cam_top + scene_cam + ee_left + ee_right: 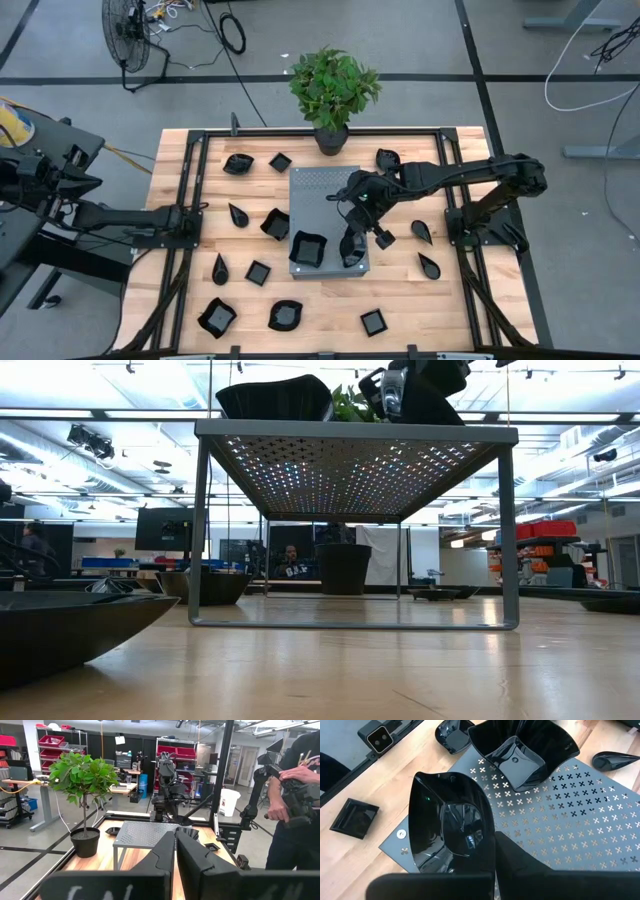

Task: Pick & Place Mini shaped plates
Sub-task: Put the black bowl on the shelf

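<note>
A grey perforated stand [325, 200] sits mid-table with one wavy square black plate [307, 250] resting on its near part. My right gripper [352, 240] is over the stand's near right corner, shut on a rounded black plate [451, 822]. More black mini plates lie on the wood around the stand, such as a square one [258, 272] and a teardrop one [238, 214]. My left gripper [175, 851] waits shut at the table's left side [190, 220], touching nothing. My right gripper holds the rounded black plate by its rim [490, 832], on the side nearest the wrist. One finger [520, 865] shows outside the rim; the plate hides the other. The fingers come from above, slanting down. The plate is tilted over the stand's corner; I cannot tell whether it touches the slab.
A potted plant [333, 90] stands at the far edge behind the stand. A black frame rail [300, 132] borders the work area. Loose plates lie on the right [429, 265] and near [373, 321] sides. A person stands beyond the table [295, 805].
</note>
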`<control>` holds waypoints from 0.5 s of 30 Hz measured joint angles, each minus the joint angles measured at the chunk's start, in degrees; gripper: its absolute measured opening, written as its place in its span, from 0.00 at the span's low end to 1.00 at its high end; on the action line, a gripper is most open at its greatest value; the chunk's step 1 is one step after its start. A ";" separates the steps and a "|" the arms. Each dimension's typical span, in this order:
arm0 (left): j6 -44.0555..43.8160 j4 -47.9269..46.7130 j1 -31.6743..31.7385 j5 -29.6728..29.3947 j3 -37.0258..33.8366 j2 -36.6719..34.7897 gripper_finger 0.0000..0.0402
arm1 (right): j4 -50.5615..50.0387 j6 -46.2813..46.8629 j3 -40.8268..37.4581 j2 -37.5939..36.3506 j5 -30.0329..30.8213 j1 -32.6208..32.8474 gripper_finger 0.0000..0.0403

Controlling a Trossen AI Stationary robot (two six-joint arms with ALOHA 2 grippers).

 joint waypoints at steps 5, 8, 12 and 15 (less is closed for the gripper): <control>0.02 0.00 0.00 0.00 0.01 0.00 0.06 | 0.00 -0.04 0.00 0.00 0.04 0.00 0.00; 0.00 -0.01 0.00 0.00 0.00 0.00 0.06 | 0.02 -0.16 0.00 0.00 0.04 0.00 0.00; 0.00 0.00 -0.01 0.00 0.00 0.00 0.06 | 0.07 -0.61 0.00 0.00 0.07 0.02 0.00; 0.03 0.00 0.01 0.00 0.00 0.01 0.06 | 0.52 -0.59 0.00 0.00 0.11 0.02 0.00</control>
